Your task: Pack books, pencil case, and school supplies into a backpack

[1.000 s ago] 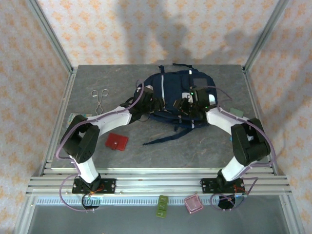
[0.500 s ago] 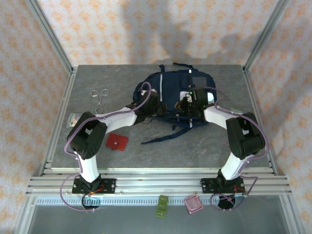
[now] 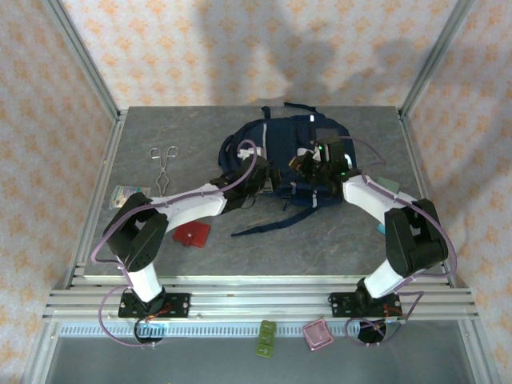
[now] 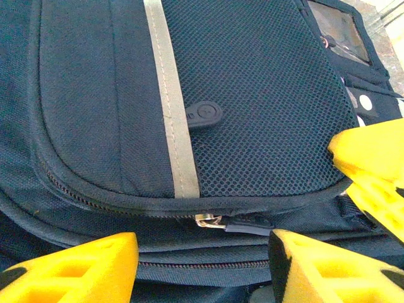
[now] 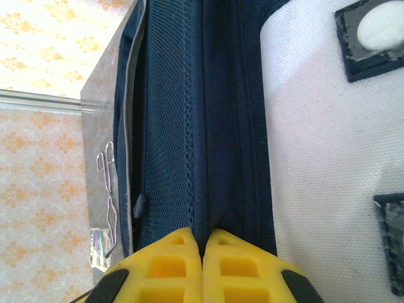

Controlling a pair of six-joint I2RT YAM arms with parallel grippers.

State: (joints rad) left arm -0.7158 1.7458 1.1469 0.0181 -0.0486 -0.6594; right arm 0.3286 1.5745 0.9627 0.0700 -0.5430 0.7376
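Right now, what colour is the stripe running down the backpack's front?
Light grey stripe on the navy backpack; left wrist view shows it best.

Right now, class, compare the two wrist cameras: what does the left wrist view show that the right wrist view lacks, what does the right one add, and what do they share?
Left wrist view: the left gripper, open, its fingers either side of a zipper pull, below a mesh panel and a grey stripe.
Right wrist view: the right gripper, shut on a fold of navy fabric beside a pale panel, with metal forceps lying on the table.
Shared: the backpack, seen close up.
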